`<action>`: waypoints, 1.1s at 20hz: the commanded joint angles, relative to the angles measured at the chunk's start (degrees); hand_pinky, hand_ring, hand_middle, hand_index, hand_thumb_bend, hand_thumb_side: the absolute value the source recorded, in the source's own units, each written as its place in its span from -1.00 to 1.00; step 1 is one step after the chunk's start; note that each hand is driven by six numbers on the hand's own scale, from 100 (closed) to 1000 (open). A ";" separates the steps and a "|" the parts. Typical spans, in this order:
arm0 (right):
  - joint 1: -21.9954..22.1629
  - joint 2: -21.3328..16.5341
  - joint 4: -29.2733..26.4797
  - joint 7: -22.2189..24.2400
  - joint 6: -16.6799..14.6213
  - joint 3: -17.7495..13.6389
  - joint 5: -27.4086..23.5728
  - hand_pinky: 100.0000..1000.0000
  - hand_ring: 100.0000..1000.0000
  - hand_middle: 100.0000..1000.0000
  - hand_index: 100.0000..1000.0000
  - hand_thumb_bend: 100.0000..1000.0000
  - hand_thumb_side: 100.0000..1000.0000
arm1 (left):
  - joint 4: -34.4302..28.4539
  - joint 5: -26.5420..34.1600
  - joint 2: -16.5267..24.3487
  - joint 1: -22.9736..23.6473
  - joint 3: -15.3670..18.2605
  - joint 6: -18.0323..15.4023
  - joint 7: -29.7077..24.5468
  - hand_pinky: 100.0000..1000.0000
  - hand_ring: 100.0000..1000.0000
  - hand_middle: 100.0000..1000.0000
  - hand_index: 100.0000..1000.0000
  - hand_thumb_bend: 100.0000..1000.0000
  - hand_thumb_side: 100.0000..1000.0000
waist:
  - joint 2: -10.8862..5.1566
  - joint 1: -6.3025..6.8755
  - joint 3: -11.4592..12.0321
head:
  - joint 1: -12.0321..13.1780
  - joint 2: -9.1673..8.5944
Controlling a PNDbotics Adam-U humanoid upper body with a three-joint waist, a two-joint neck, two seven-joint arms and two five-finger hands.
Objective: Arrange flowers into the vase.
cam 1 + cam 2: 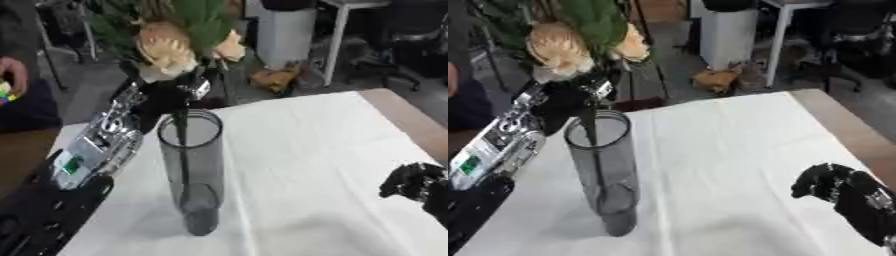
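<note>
A bunch of flowers (179,42) hangs above a tall, smoky grey vase (192,170), with pale peach blooms and long green leaves spreading at the upper left of the scene. Its dark stem (181,145) runs straight down through the vase's open mouth and into the glass, reaching toward the bottom (the lowest part is hard to follow through the dark tinted glass). The vase stands upright on the white tablecloth (306,165), left of the table's middle and toward the near edge.

The left hand (166,97) is just above the vase's rim, at the base of the blooms, its black fingers wrapped around the stem where it meets the leaves. Its silver and black forearm (96,145) slants down to the near left corner.

The right hand (829,185) hovers near the right edge of the table, well apart from the vase, holding nothing, its dark fingers curled inward.

Beyond the cloth, a strip of bare brown tabletop (411,120) shows along the right side.
</note>
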 commanded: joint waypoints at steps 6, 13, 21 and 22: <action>-0.70 -0.71 -0.71 0.01 0.07 -0.56 0.36 0.29 0.25 0.10 0.26 0.41 0.43 | -1.33 -4.60 2.50 1.16 0.68 0.62 -1.41 0.19 0.05 -0.39 0.40 0.08 -0.43 | -0.58 0.38 0.13 | -0.49 -0.73; -0.75 -0.68 -0.75 0.02 0.09 -0.59 0.31 0.29 0.25 0.10 0.26 0.41 0.43 | -0.70 -8.78 2.60 2.29 1.22 0.26 -2.84 0.23 0.10 -0.34 0.44 0.52 -0.16 | -0.56 0.34 0.21 | -0.69 -1.01; -0.65 -0.74 -0.74 -0.12 0.10 -0.75 0.37 0.29 0.25 0.10 0.26 0.40 0.44 | -1.44 -12.14 4.52 3.61 2.06 1.47 -4.30 0.30 0.22 -0.19 0.55 1.00 0.38 | -0.52 0.44 0.27 | -1.10 -1.19; -0.64 -0.73 -0.75 -0.15 0.12 -0.76 0.37 0.29 0.25 0.10 0.26 0.40 0.44 | -2.00 -13.12 4.78 3.89 2.30 1.98 -4.62 0.30 0.22 -0.19 0.55 1.00 0.38 | -0.51 0.45 0.26 | -1.12 -1.21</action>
